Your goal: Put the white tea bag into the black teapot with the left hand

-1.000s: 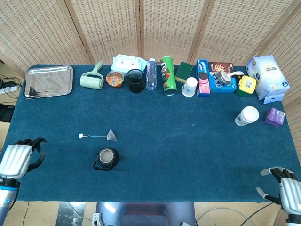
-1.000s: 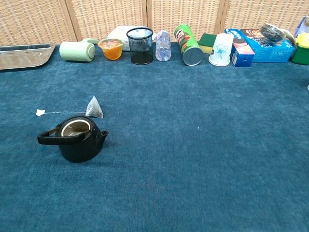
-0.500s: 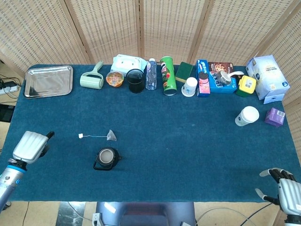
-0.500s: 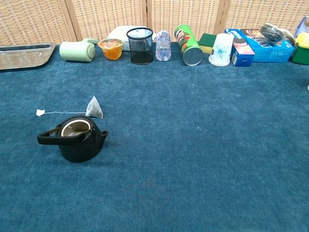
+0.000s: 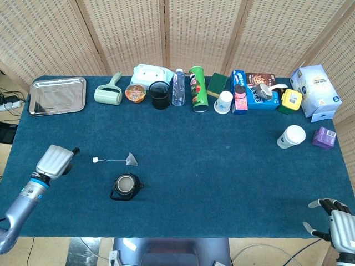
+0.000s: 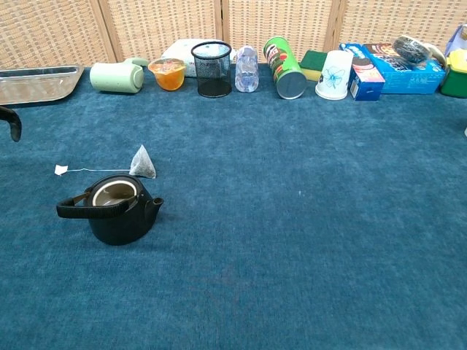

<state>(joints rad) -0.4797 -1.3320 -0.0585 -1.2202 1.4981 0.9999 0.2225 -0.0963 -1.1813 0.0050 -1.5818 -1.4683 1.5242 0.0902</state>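
Observation:
The white tea bag [image 5: 131, 160] lies on the blue cloth, its string running left to a small paper tag [image 5: 95, 160]. The black teapot [image 5: 126, 187] stands lidless just in front of it, handle tipped to the left. In the chest view the tea bag [image 6: 143, 162] sits just behind the teapot [image 6: 117, 209]. My left hand [image 5: 54, 160] hovers left of the tag, back up, holding nothing; only a dark fingertip [image 6: 12, 124] of it shows in the chest view. My right hand [image 5: 338, 224] hovers at the table's near right corner, fingers spread and empty.
A metal tray [image 5: 57, 95] sits at the back left. Along the back edge stand a green roller [image 5: 108, 94], a mesh cup [image 5: 160, 95], a bottle [image 5: 178, 87], a green can [image 5: 198, 88] and boxes. A paper cup [image 5: 291, 136] stands at the right.
My left hand has moved forward and to the right from the table's near left edge towards the tea bag's tag. The right hand has barely shifted.

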